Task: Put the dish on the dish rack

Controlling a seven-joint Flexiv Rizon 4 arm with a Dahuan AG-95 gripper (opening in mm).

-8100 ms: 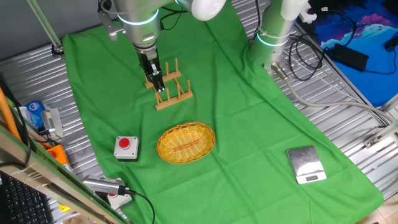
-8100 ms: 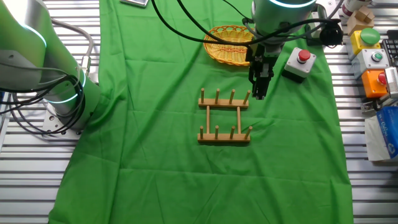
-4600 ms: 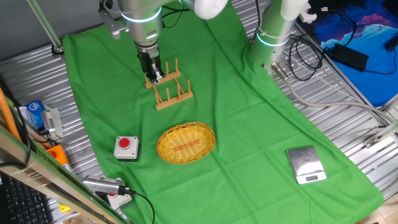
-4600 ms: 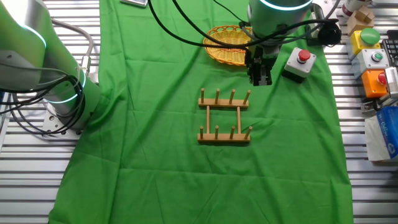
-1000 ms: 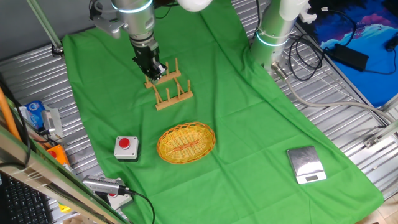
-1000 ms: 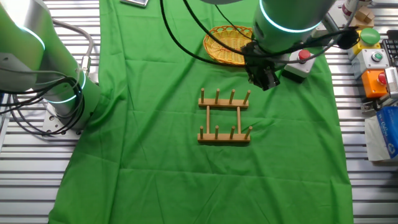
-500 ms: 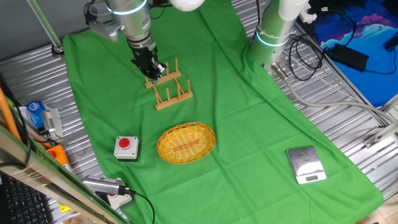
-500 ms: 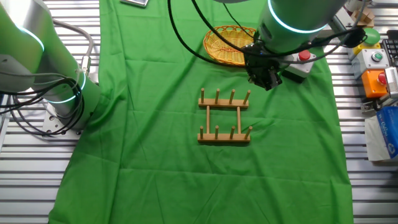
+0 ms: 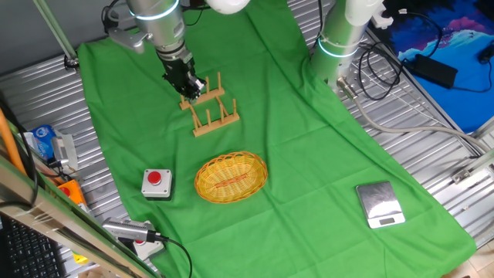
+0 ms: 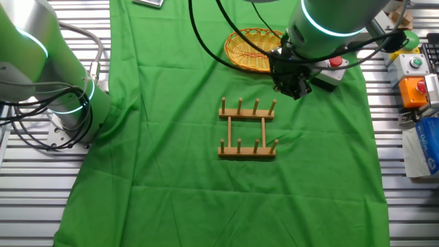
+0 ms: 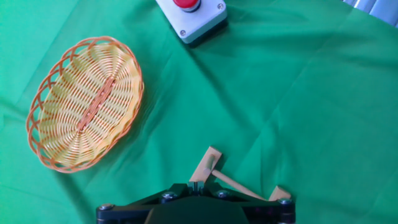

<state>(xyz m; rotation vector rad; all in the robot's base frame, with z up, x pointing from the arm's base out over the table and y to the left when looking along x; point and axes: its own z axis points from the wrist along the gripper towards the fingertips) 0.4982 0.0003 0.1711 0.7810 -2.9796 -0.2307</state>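
The dish [image 9: 231,177], a yellow oval wicker basket with an orange-red centre streak, lies flat on the green cloth. It also shows in the other fixed view [image 10: 252,49] and at the left of the hand view [image 11: 86,102]. The dish rack [image 9: 210,106] of light-brown wood stands apart from it, and shows in the other fixed view [image 10: 247,127]; only its near end [image 11: 214,171] shows in the hand view. My gripper [image 9: 193,89] hangs tilted just above the rack's end nearest the dish [image 10: 295,92]. Its fingers [image 11: 197,185] are shut together and hold nothing.
A grey box with a red button [image 9: 157,182] sits beside the dish, close to my gripper [image 10: 330,68]. A silver scale [image 9: 380,204] lies at the cloth's far corner. A second arm's base [image 9: 340,38] stands at the cloth's edge. Boxes line the metal table's side [image 10: 418,68].
Over the last second my gripper has turned in place above the rack's end. The dish and the rack have not moved.
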